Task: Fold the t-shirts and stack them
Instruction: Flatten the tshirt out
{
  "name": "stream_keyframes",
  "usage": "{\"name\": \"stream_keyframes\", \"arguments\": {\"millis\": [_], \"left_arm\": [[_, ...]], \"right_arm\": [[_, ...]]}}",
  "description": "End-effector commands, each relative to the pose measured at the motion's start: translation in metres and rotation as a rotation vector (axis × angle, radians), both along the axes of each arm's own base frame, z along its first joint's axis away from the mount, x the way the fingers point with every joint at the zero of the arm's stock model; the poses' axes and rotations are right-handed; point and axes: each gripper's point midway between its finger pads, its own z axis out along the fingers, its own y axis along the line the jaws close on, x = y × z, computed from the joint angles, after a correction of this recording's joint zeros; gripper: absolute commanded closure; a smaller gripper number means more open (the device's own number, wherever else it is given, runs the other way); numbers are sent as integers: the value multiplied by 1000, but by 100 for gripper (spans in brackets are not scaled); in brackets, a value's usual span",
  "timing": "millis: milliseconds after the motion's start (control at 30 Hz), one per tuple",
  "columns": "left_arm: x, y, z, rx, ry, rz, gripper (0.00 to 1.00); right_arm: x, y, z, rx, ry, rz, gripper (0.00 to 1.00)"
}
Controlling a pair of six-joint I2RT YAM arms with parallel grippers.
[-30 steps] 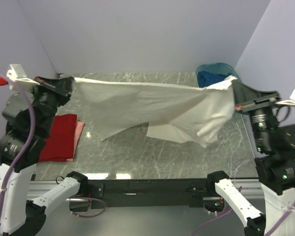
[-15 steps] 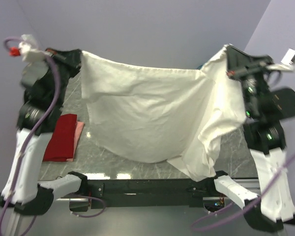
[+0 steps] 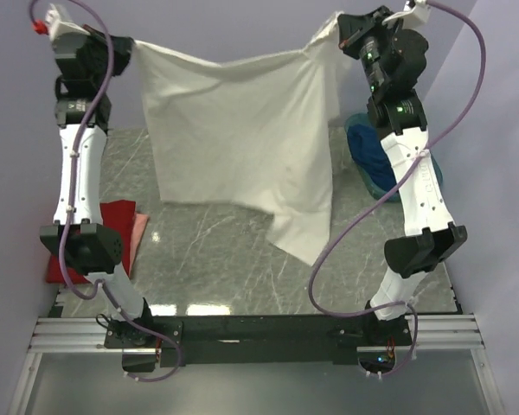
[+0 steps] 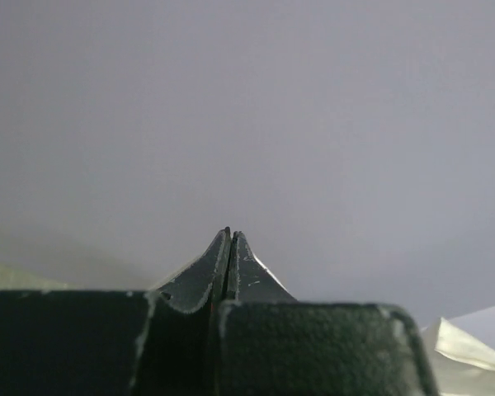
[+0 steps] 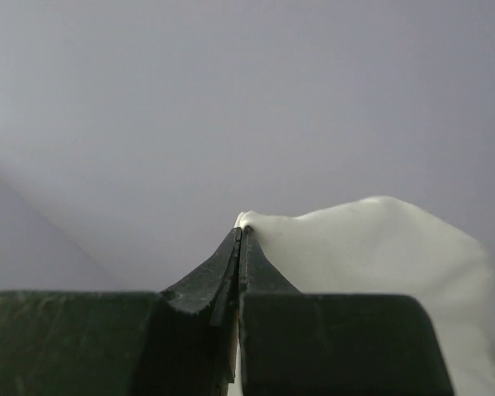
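Note:
The cream-white t-shirt (image 3: 242, 130) hangs in the air, stretched between both raised arms, its lower edge above the table. My left gripper (image 3: 128, 47) is shut on its top left corner. My right gripper (image 3: 336, 30) is shut on its top right corner, and a longer flap hangs down on that side. In the left wrist view the jaws (image 4: 231, 237) are closed, with a bit of cloth (image 4: 470, 355) at the lower right. In the right wrist view the closed jaws (image 5: 242, 233) pinch white cloth (image 5: 379, 264). The red t-shirt (image 3: 112, 229) lies folded at the table's left edge. The dark blue t-shirt (image 3: 368, 147) lies in the basin.
The teal oval basin (image 3: 389, 183) stands at the right side of the grey marble table (image 3: 225, 259), behind the right arm. A pink cloth edge (image 3: 141, 232) shows beside the red shirt. Lilac walls close in the back and sides.
Both arms have moved toward the back and drawn closer together, carrying the white shirt with them; it now hangs full length in the air.

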Motion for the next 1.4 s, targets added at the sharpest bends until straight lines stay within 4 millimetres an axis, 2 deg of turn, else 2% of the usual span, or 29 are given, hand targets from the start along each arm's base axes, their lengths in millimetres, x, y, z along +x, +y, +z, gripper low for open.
{"name": "stream_keyframes", "arguments": {"millis": [0,67,100,133,167,267,300,367,400,433,467,500,533,567,600,633,667,700,733,767,800,833,867,933,1000,1033,1067,1333,1367], "left_arm": [[-50,13,114,3,-318,-65,99],[-60,27,121,10,-344,-43,99],[-64,30,122,11,-347,-47,99],[-76,32,128,15,-363,-43,99],[-73,41,115,9,-333,-32,99],[-80,47,85,-11,-267,-23,99],[-82,47,75,-21,-249,-25,99],[-86,47,36,-50,-167,-21,99],[-88,46,23,-71,-145,-24,99],[-99,43,17,-81,-137,-22,99],[-95,44,-27,-121,-49,-18,99],[-106,41,-36,-134,-33,-20,99],[-104,41,-82,-160,60,-13,99],[-108,42,-101,-174,99,2,99],[-113,41,-122,-197,145,10,99],[-122,39,-137,-208,173,12,99],[-127,40,-182,-224,267,33,99],[-135,39,-196,-233,298,39,99],[-145,37,-237,-256,390,48,99],[-150,34,-253,-257,421,47,99],[-156,33,-267,-264,450,50,99],[-168,31,-294,-277,510,59,100],[-174,31,-307,-275,535,66,99],[-188,29,-333,-275,590,79,99],[-199,30,-345,-261,616,94,99],[-205,31,-357,-258,645,109,99],[-211,32,-363,-249,666,118,99],[-236,43,-380,-166,722,193,100],[-237,43,-382,-161,726,191,100]], "right_arm": [[-71,-21,118,27,-326,-28,100],[-81,-23,128,35,-365,-29,100],[-96,-27,136,42,-391,-29,100],[-88,-26,121,39,-357,-29,100],[-92,-26,121,42,-370,-31,100],[-96,-31,92,51,-310,-45,100],[-95,-30,69,46,-258,-39,100],[-96,-29,38,63,-201,-26,100],[-96,-28,0,63,-131,-20,100],[-97,-28,-18,95,-104,-7,100],[-100,-26,-38,105,-68,5,100],[-102,-25,-79,128,11,16,100],[-105,-24,-100,140,51,27,100],[-107,-21,-123,151,96,44,100],[-110,-22,-168,158,179,41,100],[-115,-16,-188,179,219,74,100],[-122,-13,-208,187,255,99,100],[-125,-11,-256,205,358,104,100],[-130,-8,-278,213,406,117,100],[-134,-7,-299,221,453,123,100],[-143,-4,-338,224,537,142,100],[-148,0,-351,244,558,160,100],[-157,-1,-385,246,635,155,100],[-167,5,-408,264,681,195,100],[-182,8,-444,266,775,209,100],[-188,13,-450,267,784,246,100],[-198,14,-468,269,829,254,100],[-253,37,-508,265,944,361,100],[-265,50,-507,249,947,404,98]]}}
